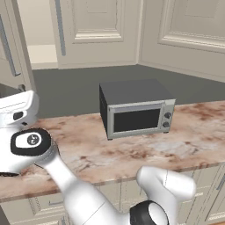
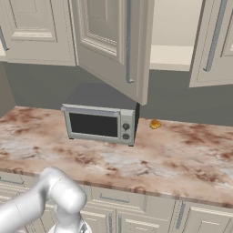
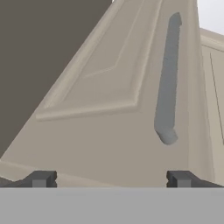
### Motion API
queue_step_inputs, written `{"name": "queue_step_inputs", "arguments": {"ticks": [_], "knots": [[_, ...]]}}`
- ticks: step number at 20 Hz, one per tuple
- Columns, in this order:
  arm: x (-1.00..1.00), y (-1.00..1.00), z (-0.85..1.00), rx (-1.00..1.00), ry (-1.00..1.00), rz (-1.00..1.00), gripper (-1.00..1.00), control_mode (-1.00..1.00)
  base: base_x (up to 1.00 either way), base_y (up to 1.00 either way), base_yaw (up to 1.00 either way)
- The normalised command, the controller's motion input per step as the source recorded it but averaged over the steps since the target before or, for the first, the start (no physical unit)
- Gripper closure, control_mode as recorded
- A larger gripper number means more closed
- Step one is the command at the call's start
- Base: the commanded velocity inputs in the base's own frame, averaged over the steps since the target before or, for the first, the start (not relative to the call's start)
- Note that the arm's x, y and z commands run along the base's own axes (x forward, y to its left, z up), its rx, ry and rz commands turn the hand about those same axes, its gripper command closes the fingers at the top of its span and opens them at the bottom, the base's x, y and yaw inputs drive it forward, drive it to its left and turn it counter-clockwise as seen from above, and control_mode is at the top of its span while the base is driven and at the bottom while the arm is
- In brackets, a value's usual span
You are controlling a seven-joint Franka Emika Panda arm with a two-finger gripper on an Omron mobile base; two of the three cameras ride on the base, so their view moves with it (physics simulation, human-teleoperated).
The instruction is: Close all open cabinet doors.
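The two-finger gripper (image 3: 109, 178) has its dark tips spread wide apart with nothing between them. Directly ahead of it, close up, stands a tall cream-beige panelled cabinet door (image 3: 118, 83), swung open. The door's long grey metal bar handle (image 3: 168, 83) lies beyond and above the right-hand fingertip (image 3: 179, 178), running away from the gripper.

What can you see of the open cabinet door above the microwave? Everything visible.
The open cabinet door is cream-beige with raised rectangular panel moulding and a long vertical grey bar handle near its free edge. It stands swung out from the upper cabinets, hanging over the microwave without touching it. The shelf opening beside it is exposed. In the hand view the door faces the open gripper closely; contact cannot be told.
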Motion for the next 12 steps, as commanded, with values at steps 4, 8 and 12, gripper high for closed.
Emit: {"name": "queue_step_inputs", "arguments": {"ticks": [4,8,12], "knots": [[0.28,0.08,0.00,0.03,0.00,0.00,-1.00,-1.00,0.00,0.00,0.00],[0.15,0.00,0.00,0.04,0.00,0.00,-1.00,-1.00,0.00,0.00,0.00],[0.10,-0.06,0.01,0.05,0.00,0.00,-1.00,-1.00,0.00,0.00,0.00]]}}
